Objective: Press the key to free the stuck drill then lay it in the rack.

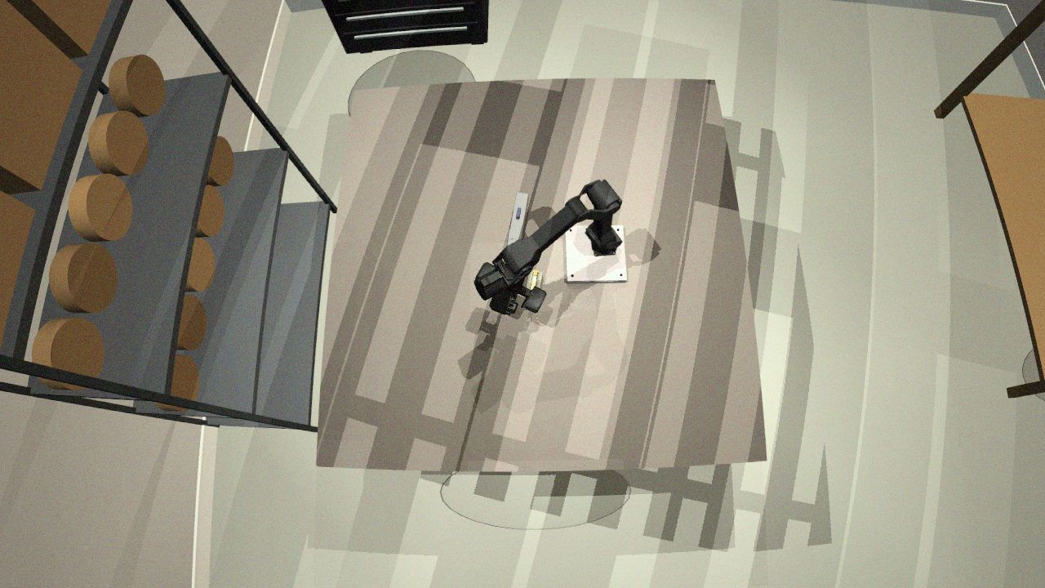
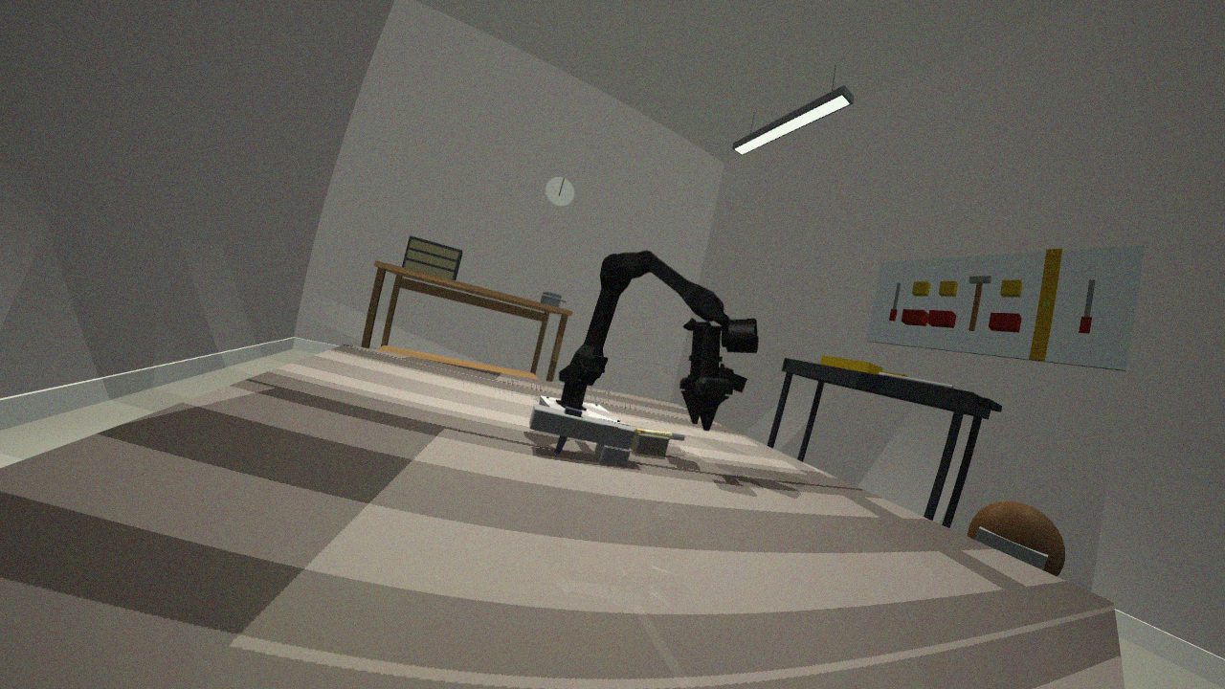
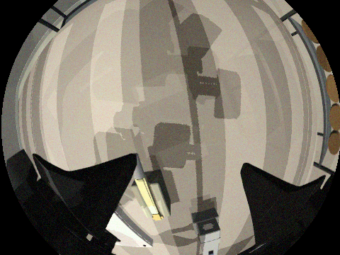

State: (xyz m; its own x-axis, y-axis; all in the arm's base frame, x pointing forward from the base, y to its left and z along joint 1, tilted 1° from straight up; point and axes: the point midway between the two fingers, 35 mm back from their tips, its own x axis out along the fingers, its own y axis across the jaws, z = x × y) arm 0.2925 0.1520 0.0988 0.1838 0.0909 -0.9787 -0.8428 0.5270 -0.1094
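The drill, with a grey shank (image 3: 141,171) (image 2: 676,436) and a yellow body (image 1: 535,277), lies lengthwise in the small pale rack (image 3: 161,198) (image 2: 653,445), its shank jutting past the rack's end. My gripper (image 1: 521,303) (image 2: 702,424) (image 3: 191,166) is wide open and empty, raised above the table beside the rack. In the wrist view the left finger overlaps the shank's edge. The long pale holder (image 1: 518,208) (image 2: 578,425) (image 3: 210,239) stands behind the rack. A small blue piece (image 1: 518,213), likely the key, shows on top; whether it is down I cannot tell.
My white base plate (image 1: 584,266) (image 3: 122,228) is right of the rack in the top view. The striped shadows of frames and of my arm cross the table (image 1: 628,409). A shelf unit (image 1: 226,292) stands past the table's left edge.
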